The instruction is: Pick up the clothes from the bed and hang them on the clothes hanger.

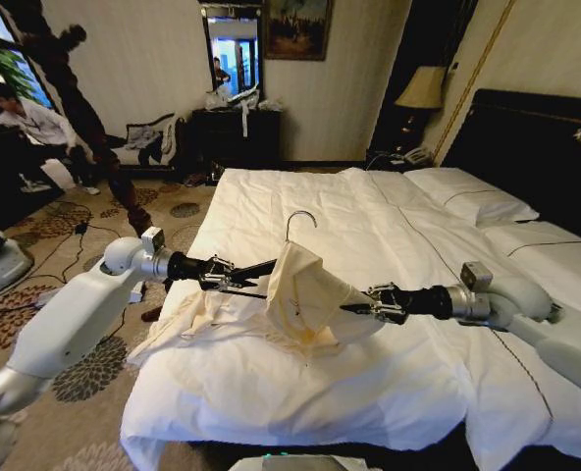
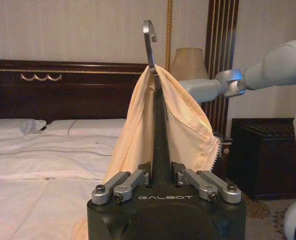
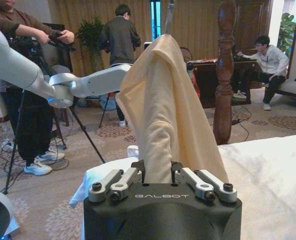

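Two white arms over one bed, one from each side. At left, left gripper reaching over the near left part of the bed, fingers clenched on the left end of one clothes hanger; in the left wrist view the same gripper pinched around the dark hanger, silvery hook standing up above. Draped over that hanger, one pale cream garment, held up off the duvet at the middle of the near half of the bed, part of its cloth trailing down to the left onto the covers; hook curving up above its peak. To the right, right gripper at the garment's right edge, fingers clamped on the cream cloth; in the right wrist view that gripper closed on the garment, fabric rising straight out from between the fingers. Farther right and far, two white pillows with thin dark trim lines against one black headboard. Beyond the headboard's far end, one lamp with a cream shade, also seen in the left wrist view behind the hanging cloth.
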